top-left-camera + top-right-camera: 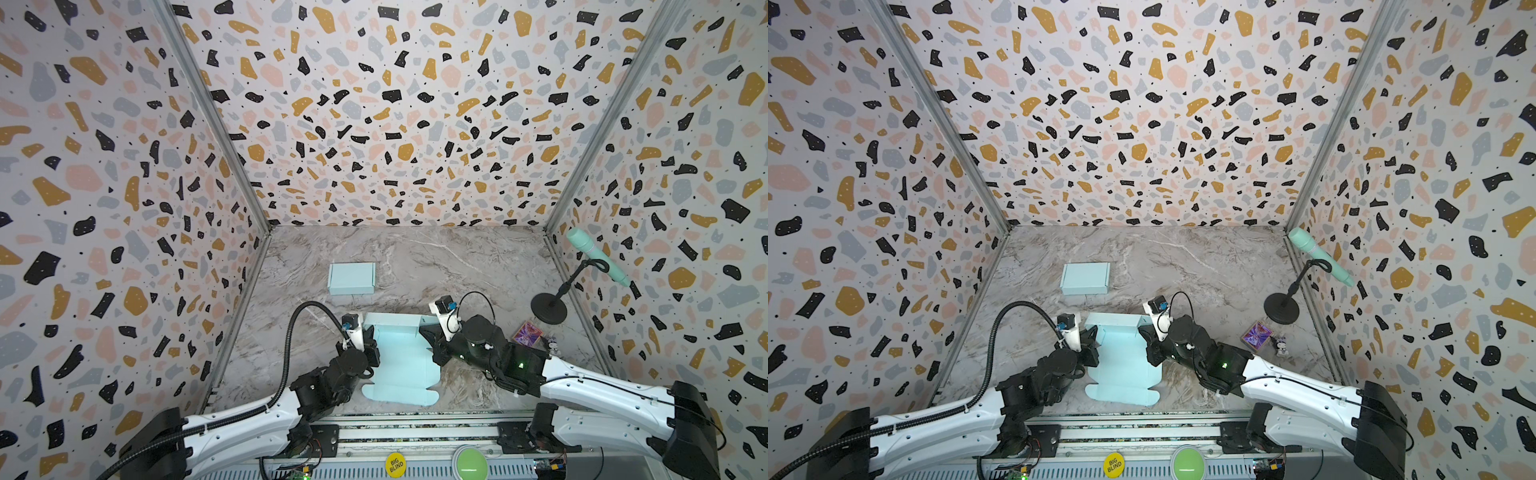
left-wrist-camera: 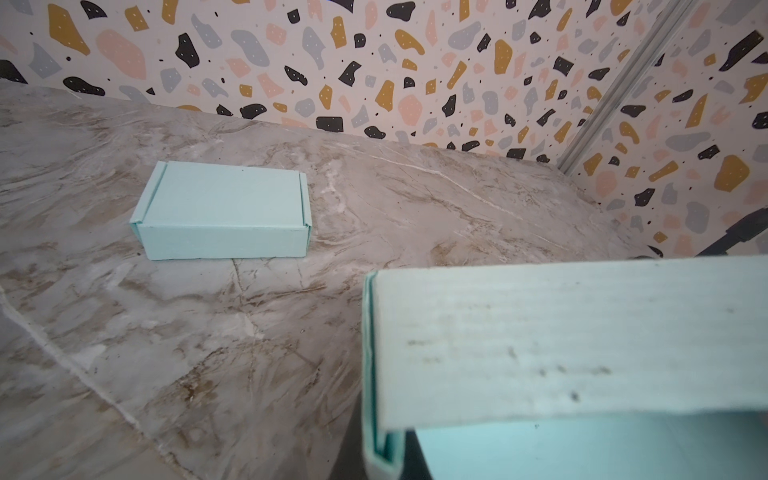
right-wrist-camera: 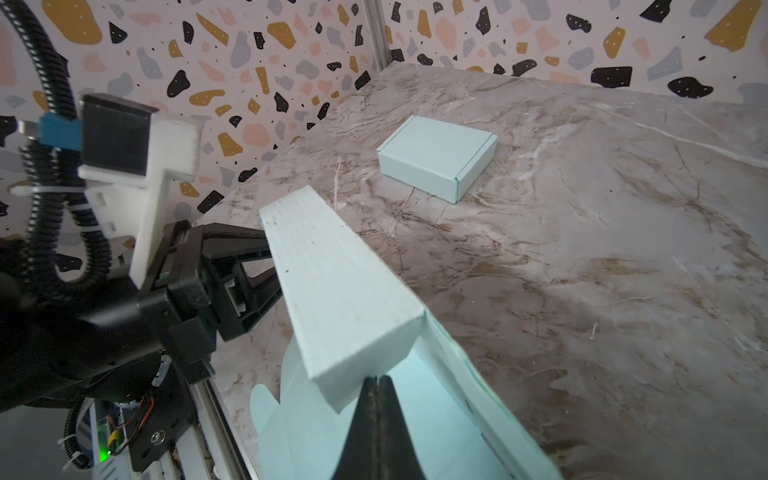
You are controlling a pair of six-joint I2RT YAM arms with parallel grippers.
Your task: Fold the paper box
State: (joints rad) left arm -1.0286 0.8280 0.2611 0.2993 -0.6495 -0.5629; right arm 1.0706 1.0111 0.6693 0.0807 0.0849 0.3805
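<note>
Marble tabletop (image 1: pixel 457 266), finished box (image 1: pixel 351 278) beyond paper box (image 1: pixel 399 365), microphone stand (image 1: pixel 549 306) right

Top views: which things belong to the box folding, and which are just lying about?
In the job: half-folded paper box, left gripper, right gripper.
Lying about: closed blue box, microphone on its stand, purple card, small figurine.

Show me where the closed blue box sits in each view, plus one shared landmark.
Top view: closed blue box left of centre, just below mid-height.
Top view: likewise, slightly further left.
Left wrist: upper left.
Right wrist: upper centre.
Shared landmark: the half-folded box, lower in every picture.
</note>
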